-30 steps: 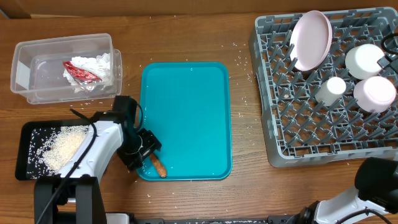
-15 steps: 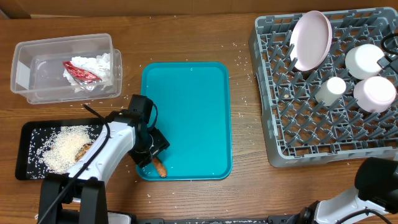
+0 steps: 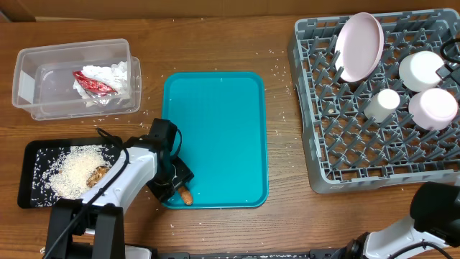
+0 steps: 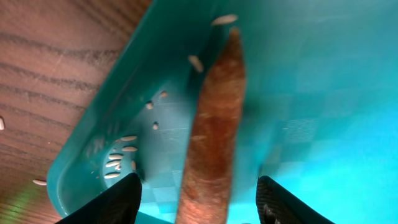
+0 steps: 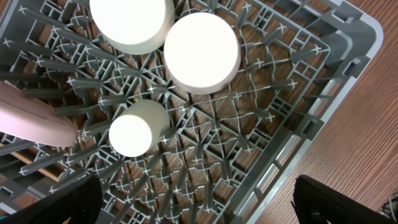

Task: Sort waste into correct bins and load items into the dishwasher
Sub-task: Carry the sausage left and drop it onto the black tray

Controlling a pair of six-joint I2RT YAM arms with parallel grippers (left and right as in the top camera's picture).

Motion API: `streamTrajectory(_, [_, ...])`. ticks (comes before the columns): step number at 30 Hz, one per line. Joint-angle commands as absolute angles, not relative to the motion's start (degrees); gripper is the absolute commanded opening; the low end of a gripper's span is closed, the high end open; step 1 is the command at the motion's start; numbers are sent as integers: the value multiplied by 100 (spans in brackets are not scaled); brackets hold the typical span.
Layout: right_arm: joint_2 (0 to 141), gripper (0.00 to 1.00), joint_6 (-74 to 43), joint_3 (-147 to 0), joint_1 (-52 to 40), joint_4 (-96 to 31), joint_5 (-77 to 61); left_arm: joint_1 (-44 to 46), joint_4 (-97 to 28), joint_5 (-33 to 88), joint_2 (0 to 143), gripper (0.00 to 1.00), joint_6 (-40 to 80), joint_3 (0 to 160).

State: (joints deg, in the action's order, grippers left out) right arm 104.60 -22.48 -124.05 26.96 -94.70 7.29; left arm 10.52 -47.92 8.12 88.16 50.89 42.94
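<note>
The left gripper (image 4: 199, 190) is set open astride the orange carrot-like stick (image 4: 214, 118), neither jaw touching it. The stick's long axis is seen running straight out between them. It is lodged in the teal tray's (image 4: 311, 93) corner nearest that arm.

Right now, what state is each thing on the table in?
Left tool: open, fingers astride the carrot stick, not gripping.
Right tool: open, empty, over the dish rack.
Carrot stick: lying in the teal tray's corner.
Clear tub: holds napkin and red wrapper.
Black tray: holds rice and brown chunk.
Plate: on edge in dish rack.
Upper bowl, lower bowl, cup: upside down in dish rack.
</note>
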Motion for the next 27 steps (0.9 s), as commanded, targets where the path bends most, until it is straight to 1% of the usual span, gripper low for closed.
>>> streamTrajectory(1, [10429, 100, -2276, -12414, 2707, -9461, 720, 1092, -4698, 749, 8785, 56, 5122, 4237])
streamTrajectory(4, [10429, 100, -2276, -12414, 2707, -9461, 720, 1092, -4639, 751, 8785, 50, 5124, 4237])
streamTrajectory(9, [10429, 100, -2276, -12414, 2707, -9461, 720, 1092, -4641, 742, 8801, 49, 5127, 4237])
streamTrajectory(10, [10429, 100, -2276, -12414, 2707, -9461, 720, 1092, -4644, 742, 8809, 47, 5124, 4235])
streamTrajectory(14, [10429, 100, -2276, -12414, 2707, -9461, 718, 1098, -4637, 731, 8886, 45, 5148, 4235])
streamTrajectory(16, [10429, 100, -2276, -12414, 2707, -9461, 718, 1096, -4639, 740, 8914, 40, 5148, 4235])
streamTrajectory(17, [10429, 100, -2276, -12414, 2707, -9461, 720, 1096, -4639, 751, 8914, 36, 5148, 4235])
streamTrajectory(19, [10429, 100, -2276, -12414, 2707, -9461, 720, 1096, -4641, 751, 8914, 33, 5146, 4237])
streamTrajectory(20, [10429, 100, -2276, -12414, 2707, -9461, 720, 1087, -4646, 781, 8914, 27, 5146, 4244])
streamTrajectory(21, [10429, 100, -2276, -12414, 2707, -9461, 718, 1081, -4646, 827, 8912, 25, 5142, 4254])
streamTrajectory(27, [10429, 100, -2276, -12414, 2707, -9461, 718, 1079, -4733, 1039, 8912, 25, 5120, 4567])
